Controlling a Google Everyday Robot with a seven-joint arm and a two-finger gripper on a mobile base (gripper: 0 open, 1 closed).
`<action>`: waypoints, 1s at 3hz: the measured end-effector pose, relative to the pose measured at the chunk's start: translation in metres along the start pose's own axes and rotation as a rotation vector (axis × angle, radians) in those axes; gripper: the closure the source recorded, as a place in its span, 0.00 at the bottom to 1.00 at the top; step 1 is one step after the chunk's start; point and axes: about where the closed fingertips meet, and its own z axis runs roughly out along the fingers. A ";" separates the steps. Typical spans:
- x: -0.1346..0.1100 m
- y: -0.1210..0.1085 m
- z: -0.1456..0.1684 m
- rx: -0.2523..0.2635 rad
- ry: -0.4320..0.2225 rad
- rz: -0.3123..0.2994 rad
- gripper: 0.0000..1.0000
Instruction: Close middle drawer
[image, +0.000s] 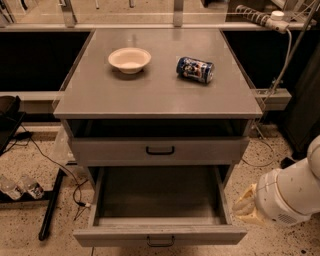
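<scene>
The gripper (246, 206) right of middle drawer (160, 234) — bowl (129, 59) (left of can (194, 69)) atop cabinet (150, 97).
</scene>
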 end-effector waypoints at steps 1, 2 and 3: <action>0.002 0.004 0.032 -0.020 -0.058 0.038 1.00; 0.006 0.005 0.092 -0.048 -0.111 0.085 1.00; 0.021 0.006 0.144 -0.014 -0.169 0.132 1.00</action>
